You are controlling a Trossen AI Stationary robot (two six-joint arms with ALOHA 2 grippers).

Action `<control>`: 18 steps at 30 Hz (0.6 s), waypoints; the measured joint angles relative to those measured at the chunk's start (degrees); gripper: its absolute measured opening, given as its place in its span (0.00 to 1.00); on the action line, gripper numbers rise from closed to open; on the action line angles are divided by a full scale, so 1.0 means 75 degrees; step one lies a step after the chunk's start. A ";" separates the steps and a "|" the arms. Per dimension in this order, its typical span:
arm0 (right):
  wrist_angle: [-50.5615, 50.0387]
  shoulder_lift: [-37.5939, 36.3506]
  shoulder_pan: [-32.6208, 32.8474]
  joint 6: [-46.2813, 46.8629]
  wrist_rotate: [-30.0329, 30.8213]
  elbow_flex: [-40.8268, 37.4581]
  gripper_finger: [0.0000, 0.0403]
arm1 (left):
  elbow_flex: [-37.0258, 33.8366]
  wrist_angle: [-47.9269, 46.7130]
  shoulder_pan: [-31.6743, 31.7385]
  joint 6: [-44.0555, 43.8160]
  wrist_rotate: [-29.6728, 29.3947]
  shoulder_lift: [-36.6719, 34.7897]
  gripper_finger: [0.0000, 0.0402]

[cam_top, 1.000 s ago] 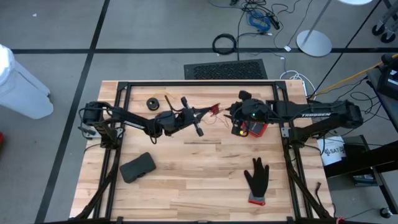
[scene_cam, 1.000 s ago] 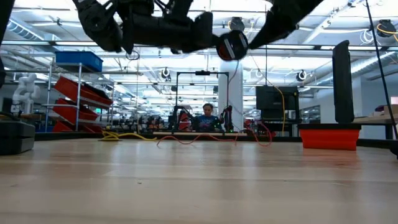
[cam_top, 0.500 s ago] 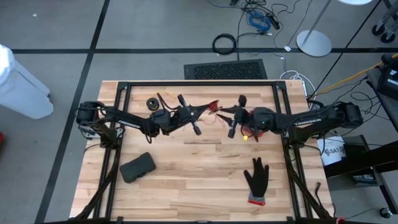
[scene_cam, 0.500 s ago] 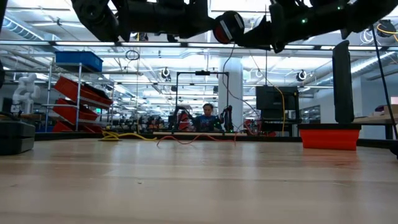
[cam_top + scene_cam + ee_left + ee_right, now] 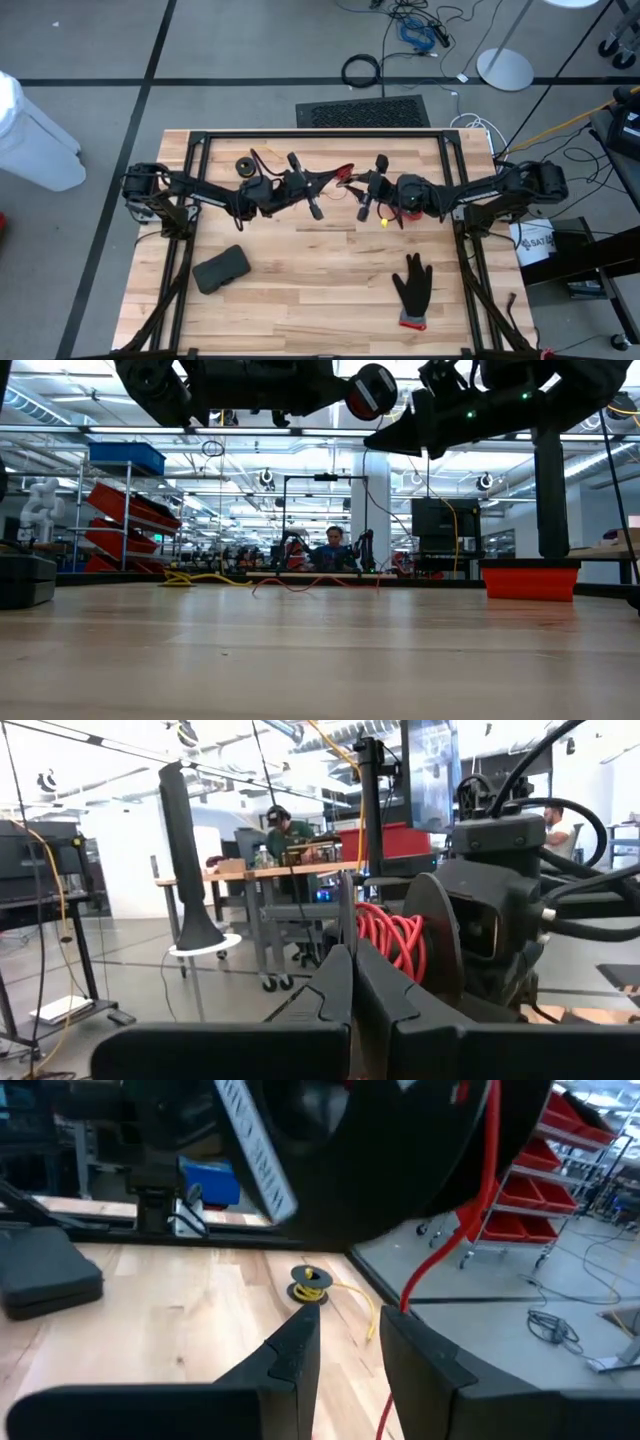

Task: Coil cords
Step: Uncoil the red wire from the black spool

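Note:
The red cord (image 5: 392,938) is wound on a black spool (image 5: 372,392), which is held high over the table's middle. My left gripper (image 5: 350,982) reaches level from the table's left and is shut on the spool. My right gripper (image 5: 350,1342) comes level from the right, open, its tips just below the spool. A loose strand of red cord (image 5: 470,1210) drops from the spool into the gap between its fingers. The yellow-tan cord's small spool (image 5: 246,165) lies flat on the table at the far left, its loose end trailing beside it (image 5: 366,1306). My left gripper pinches a thin black flange of the spool (image 5: 345,925) between its two fingers, right beside the red windings. The fingers come level from the table's left. The spool is lifted clear, well above the table. My right gripper: I cannot tell whether its fingers touch the red strand.
A black glove with a red cuff (image 5: 412,288) lies near the table's front right. A black pouch (image 5: 220,268) lies at the front left. Black frame rails (image 5: 320,133) run along the table's far edge and down both sides.
My right gripper has tipped from slanting down to nearly level. It now reaches toward the table's left, up to the spool. My left gripper has lifted the spool a little higher.

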 joint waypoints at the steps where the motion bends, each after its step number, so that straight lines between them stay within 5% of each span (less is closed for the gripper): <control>1: 0.0077 0.0045 0.0000 -0.0036 0.0029 0.0000 0.23 | 0.0000 -0.0007 -0.0017 0.0004 0.0000 0.0000 0.00; 18: -0.0618 0.0081 0.0027 0.0318 0.0686 0.0000 0.23 | 0.0000 -0.0442 -0.0076 0.0076 0.0002 0.0003 0.00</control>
